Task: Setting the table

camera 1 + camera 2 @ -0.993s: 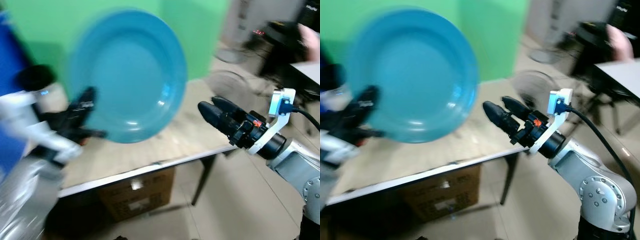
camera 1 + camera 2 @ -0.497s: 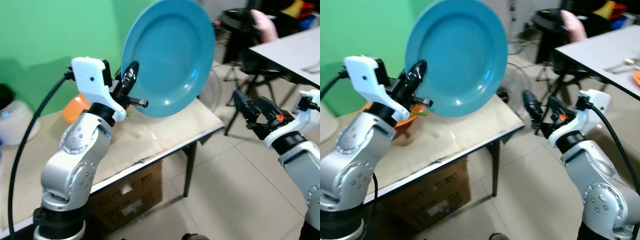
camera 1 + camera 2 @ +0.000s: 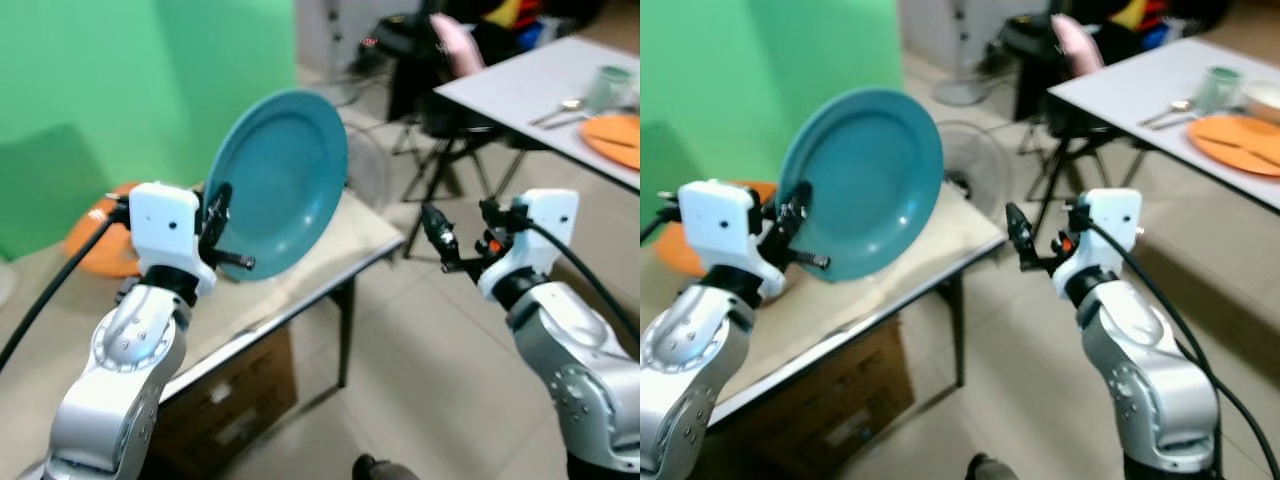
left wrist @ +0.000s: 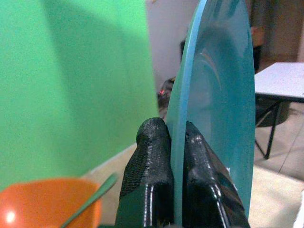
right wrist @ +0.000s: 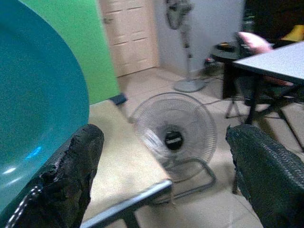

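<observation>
A bright green wall (image 3: 80,90) fills the far left. Before it stands a low wooden table (image 3: 940,235) with dark legs, and a cardboard box (image 3: 235,405) sits on the floor beneath it. The floor (image 3: 420,390) is of pale beige tiles. On the far right stands a white table (image 3: 1130,85) on black legs. Beyond, a floor fan (image 5: 174,138) rests beside the wooden table, a pedestal fan (image 5: 176,28) stands further back near a light panelled door (image 5: 130,33).

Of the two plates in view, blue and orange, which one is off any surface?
The blue plate: the left tool pinches its rim and holds it nearly on edge above the wooden table. The orange plate lies flat on the white table.
</observation>
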`<state>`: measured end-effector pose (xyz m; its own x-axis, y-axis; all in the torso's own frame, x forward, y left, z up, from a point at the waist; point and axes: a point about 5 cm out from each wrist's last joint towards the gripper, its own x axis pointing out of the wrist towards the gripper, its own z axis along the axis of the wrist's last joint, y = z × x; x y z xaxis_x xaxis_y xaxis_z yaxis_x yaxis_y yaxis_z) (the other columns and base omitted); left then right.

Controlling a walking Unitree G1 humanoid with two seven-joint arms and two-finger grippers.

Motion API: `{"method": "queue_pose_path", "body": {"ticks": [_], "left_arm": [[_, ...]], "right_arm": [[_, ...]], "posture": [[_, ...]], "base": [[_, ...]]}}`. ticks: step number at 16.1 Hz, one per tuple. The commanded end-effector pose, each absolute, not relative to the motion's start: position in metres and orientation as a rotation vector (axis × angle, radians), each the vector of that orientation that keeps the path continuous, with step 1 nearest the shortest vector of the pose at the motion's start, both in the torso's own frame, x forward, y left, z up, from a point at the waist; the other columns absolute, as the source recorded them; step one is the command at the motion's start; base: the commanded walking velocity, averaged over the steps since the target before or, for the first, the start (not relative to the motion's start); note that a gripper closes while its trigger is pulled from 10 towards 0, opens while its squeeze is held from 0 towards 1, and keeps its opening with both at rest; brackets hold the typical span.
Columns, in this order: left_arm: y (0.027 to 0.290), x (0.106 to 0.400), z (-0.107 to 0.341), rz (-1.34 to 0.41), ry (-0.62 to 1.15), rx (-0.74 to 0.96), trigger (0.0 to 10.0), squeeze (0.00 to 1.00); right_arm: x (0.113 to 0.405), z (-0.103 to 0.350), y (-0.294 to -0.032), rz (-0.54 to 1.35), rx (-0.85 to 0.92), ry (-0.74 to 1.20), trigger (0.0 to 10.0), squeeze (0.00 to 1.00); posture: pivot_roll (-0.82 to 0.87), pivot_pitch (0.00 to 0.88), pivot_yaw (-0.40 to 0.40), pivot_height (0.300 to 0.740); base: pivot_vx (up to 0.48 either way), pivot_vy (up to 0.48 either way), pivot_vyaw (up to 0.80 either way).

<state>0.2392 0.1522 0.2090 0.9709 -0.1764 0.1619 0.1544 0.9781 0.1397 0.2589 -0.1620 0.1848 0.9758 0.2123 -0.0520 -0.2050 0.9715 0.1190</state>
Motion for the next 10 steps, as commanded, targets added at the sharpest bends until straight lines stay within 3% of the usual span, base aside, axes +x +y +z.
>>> {"method": "queue_pose_path", "body": {"ticks": [1, 5, 8, 10], "left_arm": [[0.143, 0.234, 0.219, -0.199, -0.239, 0.129, 10.0, 0.0], [0.136, 0.234, 0.218, -0.207, -0.241, 0.117, 10.0, 0.0], [0.152, 0.236, 0.2, -0.073, -0.163, 0.065, 10.0, 0.0], [0.155, 0.232, 0.196, -0.08, -0.151, 0.097, 10.0, 0.0]], "right_arm": [[0.261, 0.185, -0.16, 0.208, 0.11, 0.059, 10.0, 0.0], [0.262, 0.185, -0.157, 0.202, 0.098, 0.044, 10.0, 0.0], [0.259, 0.181, -0.16, 0.165, 0.086, 0.054, 10.0, 0.0], [0.258, 0.178, -0.163, 0.147, 0.081, 0.07, 10.0, 0.0]], "posture": [[-0.03, 0.0, 0.028, 0.74], [-0.03, 0.0, 0.027, 0.74], [-0.05, 0.0, 0.045, 0.74], [-0.04, 0.0, 0.045, 0.74]], "base": [[0.0, 0.0, -0.78], [0.0, 0.0, -0.79], [0.0, 0.0, -0.79], [0.0, 0.0, -0.79]]}}
